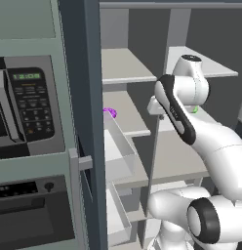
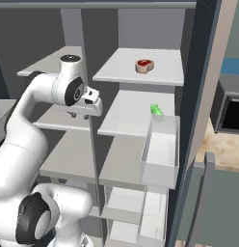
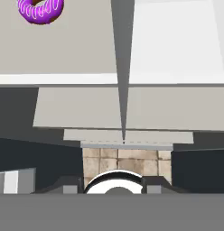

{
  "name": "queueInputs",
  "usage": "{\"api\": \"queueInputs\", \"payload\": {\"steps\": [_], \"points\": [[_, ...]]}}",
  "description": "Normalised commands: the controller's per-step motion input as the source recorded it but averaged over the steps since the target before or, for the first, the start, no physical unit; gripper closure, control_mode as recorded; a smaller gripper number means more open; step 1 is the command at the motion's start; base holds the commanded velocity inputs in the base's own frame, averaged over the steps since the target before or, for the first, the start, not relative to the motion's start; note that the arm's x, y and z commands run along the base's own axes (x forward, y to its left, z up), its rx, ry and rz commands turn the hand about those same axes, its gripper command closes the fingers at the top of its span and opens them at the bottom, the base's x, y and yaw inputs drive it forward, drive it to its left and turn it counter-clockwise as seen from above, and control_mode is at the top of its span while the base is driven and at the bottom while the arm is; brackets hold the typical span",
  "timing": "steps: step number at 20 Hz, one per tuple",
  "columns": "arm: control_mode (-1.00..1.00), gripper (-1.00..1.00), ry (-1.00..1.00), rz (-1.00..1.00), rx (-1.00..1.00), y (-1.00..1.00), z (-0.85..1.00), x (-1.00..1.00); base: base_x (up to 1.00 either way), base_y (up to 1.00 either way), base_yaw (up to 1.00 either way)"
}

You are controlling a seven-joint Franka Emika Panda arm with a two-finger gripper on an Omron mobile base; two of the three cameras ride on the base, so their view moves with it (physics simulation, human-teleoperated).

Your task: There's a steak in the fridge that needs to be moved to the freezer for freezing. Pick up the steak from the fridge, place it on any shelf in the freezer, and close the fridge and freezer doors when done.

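Observation:
The steak (image 2: pixel 144 65), a small red slab with a tan rim, lies on the top shelf of the fridge (image 2: pixel 140 75), the right half of the slate-blue unit. My gripper (image 2: pixel 79 116) hangs in front of the central divider at second-shelf height. It points down, below and left of the steak, open and holding nothing. In the hand view its fingertips (image 3: pixel 64 184) stand apart below the stacked shelf edges. The freezer (image 1: pixel 125 66) is the left half, and its top shelf (image 2: pixel 54 60) is bare. Both doors stand open: the freezer door (image 1: pixel 86 122) and the fridge door (image 2: pixel 198 96).
A purple ring-shaped item (image 1: pixel 110 112) (image 3: pixel 40 9) sits on the freezer's second shelf. A green vegetable (image 2: pixel 156 110) lies on the fridge's second shelf. Clear bins (image 1: pixel 118 151) (image 2: pixel 160 149) line both doors. A microwave (image 1: pixel 25 102) and a black oven (image 1: pixel 30 210) stand left of the unit.

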Motion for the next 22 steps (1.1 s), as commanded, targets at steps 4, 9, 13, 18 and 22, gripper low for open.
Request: {"api": "queueInputs", "payload": {"steps": [4, 9, 13, 18, 22], "points": [[-1.00, -1.00, 0.00, 0.00, 0.00, 0.00, 0.00, -0.27, 0.00, 0.00, 0.00], [-1.00, -1.00, -0.13, -0.01, 0.00, -0.04, 0.01, -0.73, 0.00, 0.00, 0.00], [-1.00, -1.00, -0.25, -0.03, 0.00, -0.21, 0.20, -0.56, 0.00, 0.00, 0.00], [-1.00, -1.00, -0.27, -0.09, 0.00, -0.23, 0.63, -0.33, 0.00, 0.00, 0.00], [-1.00, -1.00, -0.22, -0.08, 0.00, -0.17, 0.88, -0.24, 0.00, 0.00, 0.00]]}}
